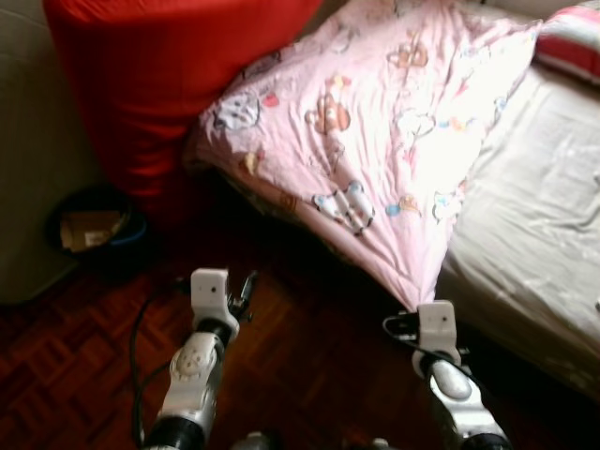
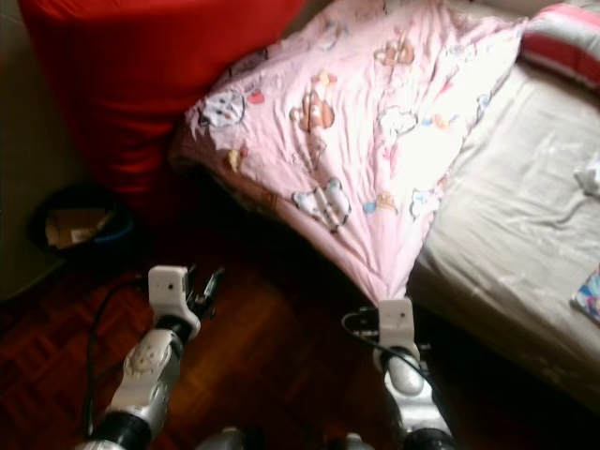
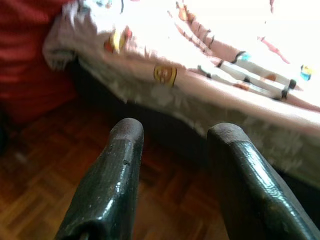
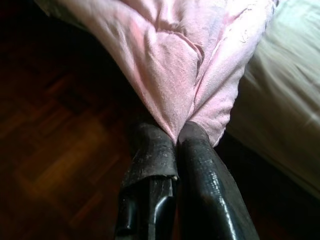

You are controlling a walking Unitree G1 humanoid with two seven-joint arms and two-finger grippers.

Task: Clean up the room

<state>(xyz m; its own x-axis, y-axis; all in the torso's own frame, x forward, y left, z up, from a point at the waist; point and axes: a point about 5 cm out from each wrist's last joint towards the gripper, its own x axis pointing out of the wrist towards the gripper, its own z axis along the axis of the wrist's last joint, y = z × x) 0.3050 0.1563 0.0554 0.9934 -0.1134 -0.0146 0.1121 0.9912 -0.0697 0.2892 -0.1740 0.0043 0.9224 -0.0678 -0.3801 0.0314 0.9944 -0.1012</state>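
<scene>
Pink blanket [image 4: 185,75] corner in right claw [image 4: 176,137]

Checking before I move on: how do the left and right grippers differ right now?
The right gripper is shut on a corner of the pink blanket; the left gripper is open and holds nothing. The right one sits at the blanket's lowest tip beside the bed; the left one hangs over bare wood floor, apart from the blanket's edge. Both point toward the bed, well above the floor.
</scene>
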